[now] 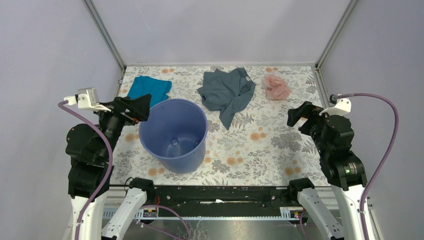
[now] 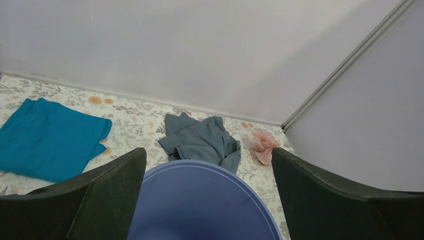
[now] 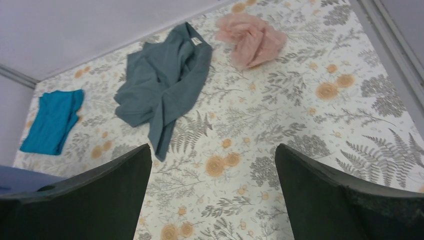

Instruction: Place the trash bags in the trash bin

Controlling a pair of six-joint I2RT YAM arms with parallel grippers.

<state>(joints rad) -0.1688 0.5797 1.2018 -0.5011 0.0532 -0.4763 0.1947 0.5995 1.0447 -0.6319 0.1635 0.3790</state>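
Since the crumpled pink trash bag (image 1: 276, 87) sits by the bench's (image 1: 260, 150) far right corner, straight ahead of the right pincer (image 1: 300, 115), I'd say that arm's the closer one. It's just a wad, no real long axis. The right and left pincer (image 1: 135, 107) both gape wide and empty, and the blue bucket (image 1: 175, 161) toward the near left corner holds nothing.

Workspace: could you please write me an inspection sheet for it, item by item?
Surface: floral table, no spills seen.
Job's things: pink bag crumpled at far right, outside the bin; bin upright, empty, near left.
Clutter: grey garment far centre; teal cloth far left.
Grippers: left gripper beside the bin, right gripper above the table; both jaws open, holding nothing.
Cables: left cable and right cable, purple, touching no item.
Surroundings: grey walls; nothing else seen.
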